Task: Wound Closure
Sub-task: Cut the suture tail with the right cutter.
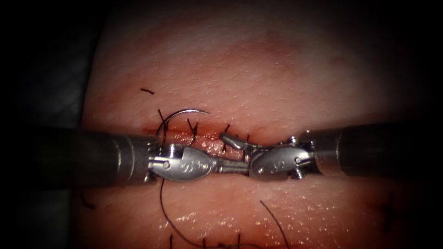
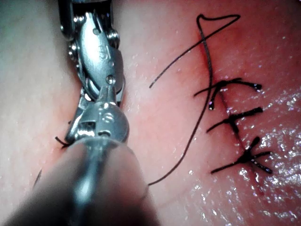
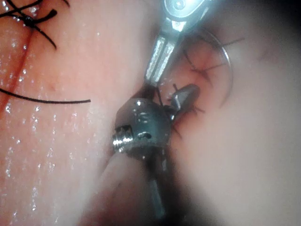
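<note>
The tissue (image 1: 258, 69) has a cut (image 1: 203, 138) running across the picture, crossed by several dark stitches (image 1: 191, 127). The curved needle (image 1: 184, 110) arches over the left end of the cut, held by neither tool. Its lower end dips toward the cut's edge behind the left tool, and its other end is free in the air. The left tool (image 1: 244, 168) lies along the cut with jaws shut, nothing visible in them. The right tool (image 1: 233, 152) meets it tip to tip, jaws open, one jaw raised over the cut. Thread (image 1: 166, 212) trails down from under the left tool.
A second stitched line (image 2: 235, 122) with cut thread ends lies on the near tissue, with a loose thread (image 2: 188, 141) curving past it. The needle (image 3: 228, 70) arcs beyond the left tool (image 3: 157, 66) and the right tool (image 3: 174, 101). A short thread scrap (image 1: 146, 91) lies far left.
</note>
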